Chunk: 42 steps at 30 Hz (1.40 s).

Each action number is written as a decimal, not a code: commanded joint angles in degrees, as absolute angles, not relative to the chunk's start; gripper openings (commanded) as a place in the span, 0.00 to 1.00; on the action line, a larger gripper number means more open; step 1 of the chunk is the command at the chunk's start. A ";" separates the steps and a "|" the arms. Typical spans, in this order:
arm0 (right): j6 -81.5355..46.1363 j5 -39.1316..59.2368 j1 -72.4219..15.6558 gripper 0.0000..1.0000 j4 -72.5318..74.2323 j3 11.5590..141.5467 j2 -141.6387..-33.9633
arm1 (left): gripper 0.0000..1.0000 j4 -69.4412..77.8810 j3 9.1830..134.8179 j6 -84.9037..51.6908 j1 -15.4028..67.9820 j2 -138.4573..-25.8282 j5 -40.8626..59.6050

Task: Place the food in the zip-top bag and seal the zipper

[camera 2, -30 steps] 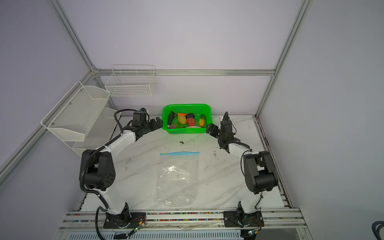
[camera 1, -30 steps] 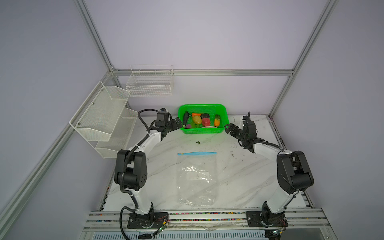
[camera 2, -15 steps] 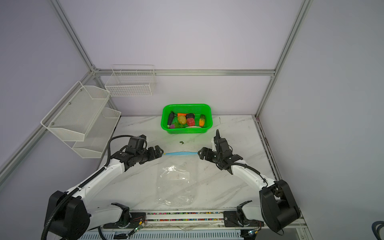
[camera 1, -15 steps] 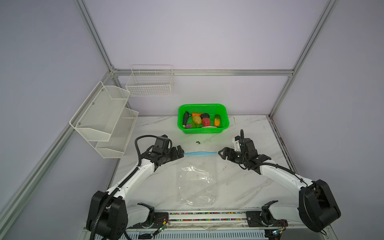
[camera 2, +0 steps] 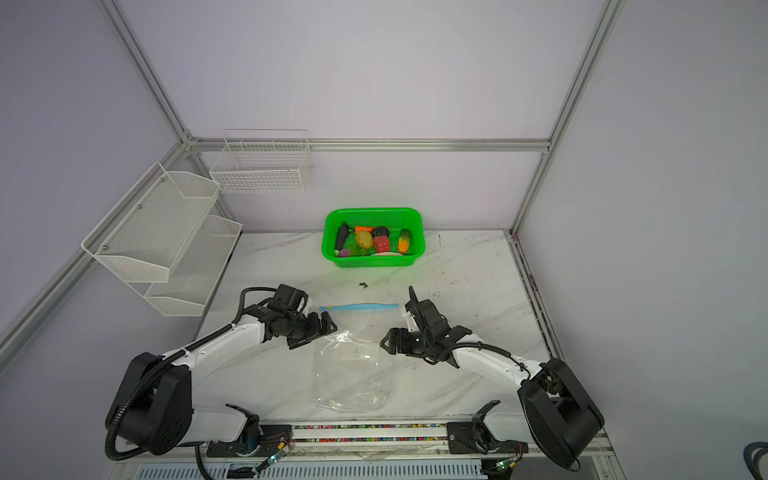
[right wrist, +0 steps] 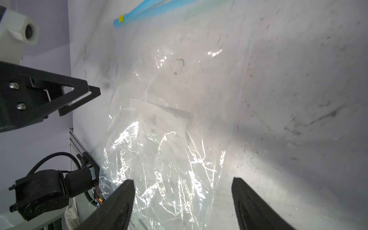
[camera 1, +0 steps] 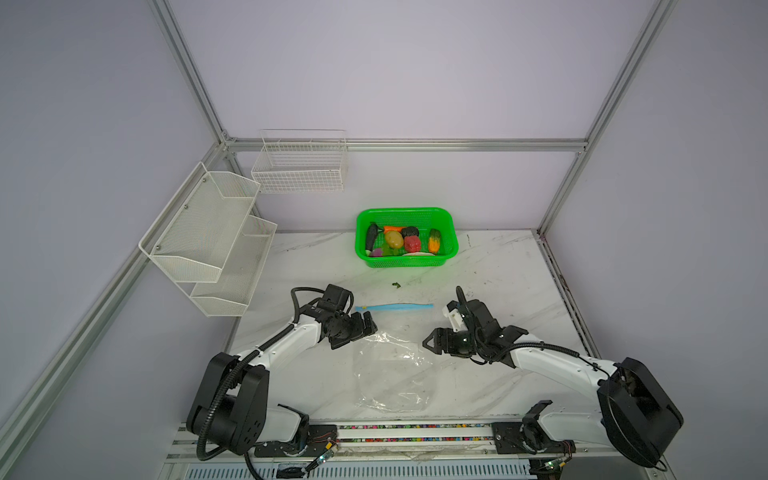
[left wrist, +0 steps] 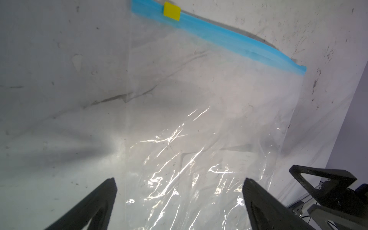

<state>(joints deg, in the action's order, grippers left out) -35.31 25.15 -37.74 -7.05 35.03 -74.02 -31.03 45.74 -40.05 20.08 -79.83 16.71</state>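
Midway across the bench point(camera 1: 498, 270) we find the bag point(camera 1: 392, 370) flat, zipper point(camera 1: 395, 307) toward the back edge, where the food point(camera 1: 399, 241) sits in a basket point(camera 1: 405, 262). Our left pincer point(camera 1: 365, 330) and right pincer point(camera 1: 427, 344) flank it, both open, empty.

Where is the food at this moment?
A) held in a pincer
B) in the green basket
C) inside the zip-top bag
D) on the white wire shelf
B: the toy vegetables lie in the green basket, while the zip-top bag lies flat with none inside.
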 commanded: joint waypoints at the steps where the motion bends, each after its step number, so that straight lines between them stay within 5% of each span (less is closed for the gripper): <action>1: -35.05 25.40 -39.53 0.80 -8.51 34.62 -76.06 | 1.00 -27.71 44.37 -40.86 20.61 -80.23 19.54; 15: -33.83 28.74 -48.07 0.75 -1.78 37.62 -85.96 | 1.00 -24.29 47.86 -39.68 20.59 -82.48 20.55; 25: -33.49 27.49 -51.69 0.74 -0.71 38.18 -86.22 | 1.00 -34.13 42.01 -44.73 17.93 -71.64 5.99; 42: -33.60 24.08 -58.52 0.71 3.19 40.39 -89.49 | 1.00 -22.89 46.41 -42.07 17.42 -84.29 13.21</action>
<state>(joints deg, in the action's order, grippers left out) -33.78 25.50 -58.04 0.95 38.94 -87.90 -25.26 41.95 -43.79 17.63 -81.65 10.98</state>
